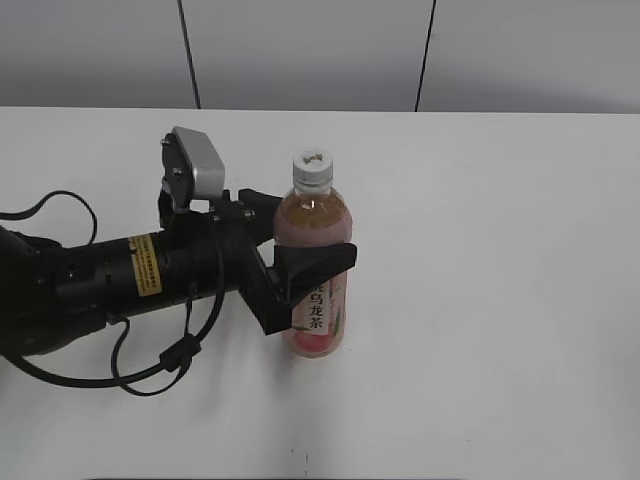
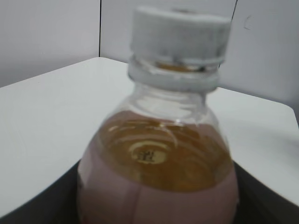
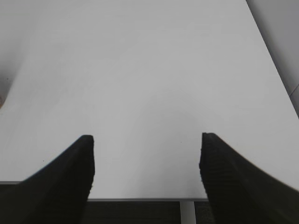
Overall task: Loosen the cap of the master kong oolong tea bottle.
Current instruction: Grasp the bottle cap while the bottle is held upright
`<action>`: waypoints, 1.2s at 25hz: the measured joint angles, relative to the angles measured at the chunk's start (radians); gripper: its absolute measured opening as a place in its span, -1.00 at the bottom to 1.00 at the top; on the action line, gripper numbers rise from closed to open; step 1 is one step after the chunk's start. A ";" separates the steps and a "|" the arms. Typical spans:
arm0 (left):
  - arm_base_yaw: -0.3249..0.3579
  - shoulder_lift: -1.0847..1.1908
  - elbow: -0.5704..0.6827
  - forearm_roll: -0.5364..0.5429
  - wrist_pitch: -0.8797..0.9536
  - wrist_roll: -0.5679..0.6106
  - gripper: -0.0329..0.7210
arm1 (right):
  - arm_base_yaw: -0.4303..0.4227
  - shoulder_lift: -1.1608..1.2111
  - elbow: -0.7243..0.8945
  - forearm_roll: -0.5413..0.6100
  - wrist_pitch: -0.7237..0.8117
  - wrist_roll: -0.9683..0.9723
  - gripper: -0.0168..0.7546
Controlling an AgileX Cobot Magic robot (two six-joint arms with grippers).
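The master kong oolong tea bottle stands upright on the white table, its white ribbed cap screwed on top. My left gripper reaches in from the left and is shut on the bottle's middle, one black finger in front, one behind. In the left wrist view the bottle's shoulder and cap fill the frame, with the black fingers at both lower corners. My right gripper is open and empty over bare table near the front edge; it is outside the exterior view.
The white table stretches around the bottle. Its front edge shows in the right wrist view. A grey panelled wall stands behind the table. The left arm's cable loops on the table.
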 joint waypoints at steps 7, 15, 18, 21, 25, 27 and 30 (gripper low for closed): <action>0.000 0.000 0.000 0.000 0.000 0.000 0.32 | 0.000 0.000 0.000 0.000 0.000 0.000 0.42; 0.000 0.000 0.000 0.000 0.000 0.000 0.32 | 0.000 0.000 0.000 0.006 -0.001 0.000 0.42; 0.000 0.000 0.000 0.000 0.000 0.000 0.32 | 0.000 0.009 -0.009 0.033 -0.023 0.000 0.42; 0.000 0.000 0.000 0.000 0.000 0.000 0.32 | 0.000 0.097 -0.039 0.049 -0.112 0.000 0.42; 0.000 0.000 0.000 0.000 0.000 0.000 0.32 | 0.000 0.300 -0.113 0.060 -0.220 -0.016 0.42; 0.000 0.000 0.000 0.000 0.000 0.000 0.32 | 0.000 0.424 -0.167 0.096 -0.244 -0.054 0.42; 0.000 0.000 0.000 0.000 -0.001 0.000 0.32 | 0.000 0.603 -0.251 0.226 -0.240 -0.184 0.42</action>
